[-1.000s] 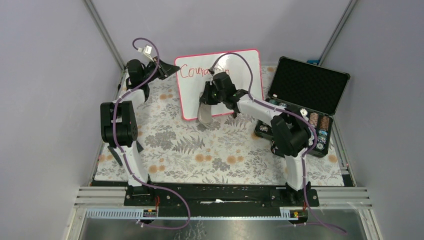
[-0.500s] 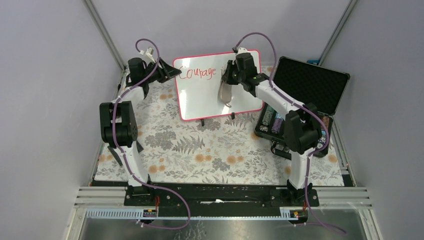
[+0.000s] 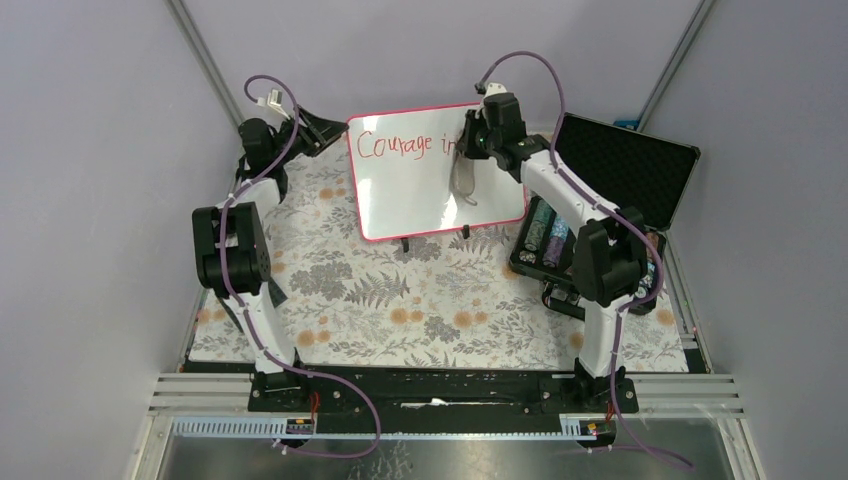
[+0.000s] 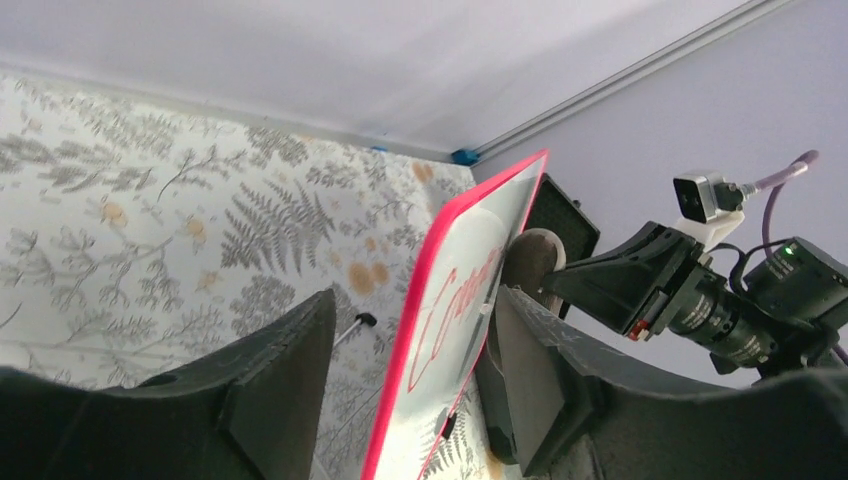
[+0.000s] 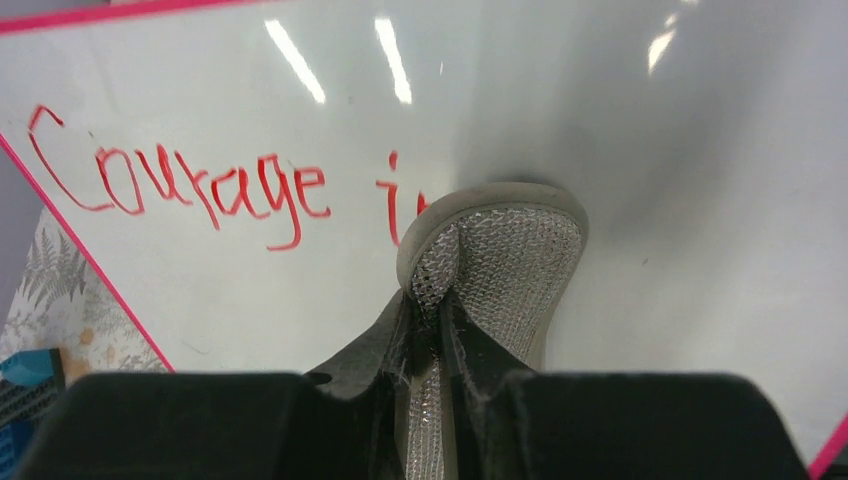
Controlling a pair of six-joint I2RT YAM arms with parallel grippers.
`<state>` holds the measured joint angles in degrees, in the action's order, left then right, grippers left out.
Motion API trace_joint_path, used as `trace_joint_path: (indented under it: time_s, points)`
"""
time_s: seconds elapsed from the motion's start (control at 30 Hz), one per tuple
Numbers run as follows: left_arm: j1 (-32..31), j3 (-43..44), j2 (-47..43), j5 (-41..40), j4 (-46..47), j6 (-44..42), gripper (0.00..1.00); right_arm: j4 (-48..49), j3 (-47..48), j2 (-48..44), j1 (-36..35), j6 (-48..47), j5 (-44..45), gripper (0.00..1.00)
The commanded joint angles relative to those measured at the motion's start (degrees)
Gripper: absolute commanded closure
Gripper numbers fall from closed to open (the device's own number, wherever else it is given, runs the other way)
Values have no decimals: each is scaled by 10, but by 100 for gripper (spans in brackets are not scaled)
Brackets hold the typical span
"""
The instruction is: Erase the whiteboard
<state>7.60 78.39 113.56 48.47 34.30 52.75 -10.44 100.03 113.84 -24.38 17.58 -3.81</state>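
Jaws of the left gripper (image 3: 338,130) stand released, 1 finger on each side of the whiteboard's (image 3: 410,190) pink left edge near its upper corner, gripping nothing. That arm reaches up from its base, elbow high, along the left side of the floral-covered bench (image 3: 400,300). Jaws of the right gripper (image 5: 437,320) are clenched on a grey mesh pad (image 5: 500,260), whose rounded end presses against the board face just right of the red writing (image 5: 200,185), which reads "Courage in". The right arm stretches far forward and leans left over the board's upper right part. The whiteboard stands tilted back on small black feet (image 3: 405,243) at the far middle of the bench. Just beside its right edge lies an open black case (image 3: 620,160), lid up, with rows of small round pieces in its tray, partly hidden behind the right arm.
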Motion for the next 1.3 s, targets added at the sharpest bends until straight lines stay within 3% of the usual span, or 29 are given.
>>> trace_joint_path:
  time_s: [0.0, 0.23, 0.37, 0.63, 0.83, 0.97, 1.27]
  points:
    - [-5, 17, 9, 16, 119, 52, 43, -15, 62, -11, 8, -41, 34, 100]
    - [-16, 22, 25, 21, 117, 28, 54, -62, 148, 36, 9, -108, 115, 100]
    - [-16, 30, 27, 20, 94, 11, 67, -80, 193, 66, 9, -128, 131, 100]
    - [-17, 29, 31, 15, 80, -10, 84, -156, 319, 149, -5, -120, 96, 100]
    - [-24, 36, 32, 11, 60, -34, 95, -151, 327, 161, -55, -111, 84, 100]
    - [-28, 36, 26, 9, 41, -62, 100, -148, 347, 182, -103, -96, 79, 100]
    - [-29, 19, 12, 6, 34, -94, 100, -148, 435, 235, -181, -83, 74, 100]
